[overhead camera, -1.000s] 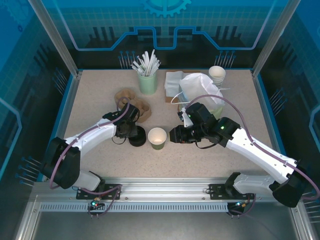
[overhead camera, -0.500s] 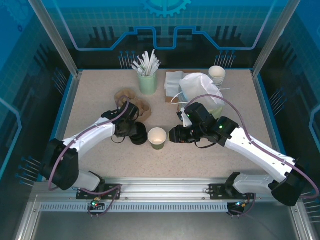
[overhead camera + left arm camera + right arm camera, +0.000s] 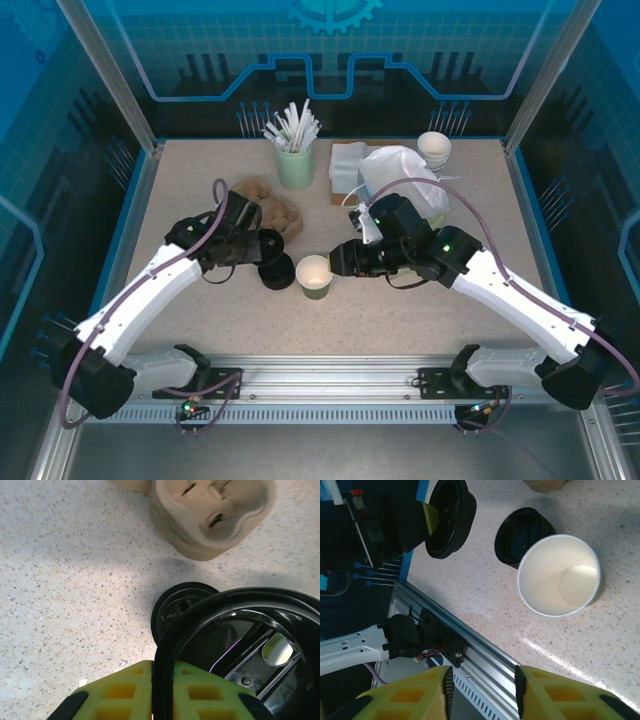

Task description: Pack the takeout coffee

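The takeout coffee's paper cup (image 3: pixel 314 275) stands upright mid-table, olive-green outside, white inside, its top uncovered (image 3: pixel 560 575). My left gripper (image 3: pixel 255 243) hangs just left of it, shut on the rim of a round black lid (image 3: pixel 240 645) that is tilted on edge above the table. In the left wrist view the yellow fingers (image 3: pixel 120 690) pinch that rim. A second black lid (image 3: pixel 277 273) lies on the table beside the cup. My right gripper (image 3: pixel 335 262) sits close to the cup's right side, open with nothing between its fingers (image 3: pixel 484 690).
A brown cardboard cup carrier (image 3: pixel 268 205) lies behind the lids. Along the back stand a pale green tumbler of white sticks (image 3: pixel 295 160), napkins (image 3: pixel 347 162), a white plastic bag (image 3: pixel 400 175) and a stack of white cups (image 3: pixel 434 150). The metal rail (image 3: pixel 480 650) runs along the near edge.
My left gripper closed on a black lid and lifted it up and back-left off the one on the table. My right gripper shifted left toward the cup and opened wider.
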Tool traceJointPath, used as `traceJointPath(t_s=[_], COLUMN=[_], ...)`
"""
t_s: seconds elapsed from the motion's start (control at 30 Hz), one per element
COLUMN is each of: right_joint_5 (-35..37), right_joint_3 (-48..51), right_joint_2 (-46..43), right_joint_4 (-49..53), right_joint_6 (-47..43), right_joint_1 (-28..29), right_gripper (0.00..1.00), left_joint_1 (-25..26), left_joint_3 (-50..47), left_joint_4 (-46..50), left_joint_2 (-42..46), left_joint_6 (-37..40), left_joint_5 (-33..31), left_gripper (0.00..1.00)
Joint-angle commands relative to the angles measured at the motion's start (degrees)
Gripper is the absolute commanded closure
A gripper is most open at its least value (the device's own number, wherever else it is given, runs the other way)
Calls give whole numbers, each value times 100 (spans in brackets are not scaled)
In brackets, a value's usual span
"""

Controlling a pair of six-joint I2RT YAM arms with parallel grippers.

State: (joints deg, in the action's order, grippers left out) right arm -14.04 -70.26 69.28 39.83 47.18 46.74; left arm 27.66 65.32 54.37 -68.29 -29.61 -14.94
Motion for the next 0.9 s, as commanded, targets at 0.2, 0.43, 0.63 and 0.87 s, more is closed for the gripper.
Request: traceJointPath(t_s=[0.2, 0.43, 0.63, 0.87], right_joint_5=[11, 168, 389, 402], right_joint_3=[-795, -1041, -1075, -932], right_joint_2=[155, 242, 305, 347], right_joint_4=[159, 396, 657, 666], right_joint_6=[72, -123, -302, -323], right_joint_1=[309, 311, 270, 218], right_gripper=[45, 42, 40, 42], left_joint_1=[853, 1613, 2141, 2477], left_joint_3=[1063, 1676, 2157, 2384], left_joint_4=[1038, 1248, 1284, 1109], left_joint_2=[273, -137, -609, -956], left_joint_6=[-128, -334, -404, -452], left_joint_5=[-512, -651, -803, -800], left_gripper=[85, 87, 87, 87])
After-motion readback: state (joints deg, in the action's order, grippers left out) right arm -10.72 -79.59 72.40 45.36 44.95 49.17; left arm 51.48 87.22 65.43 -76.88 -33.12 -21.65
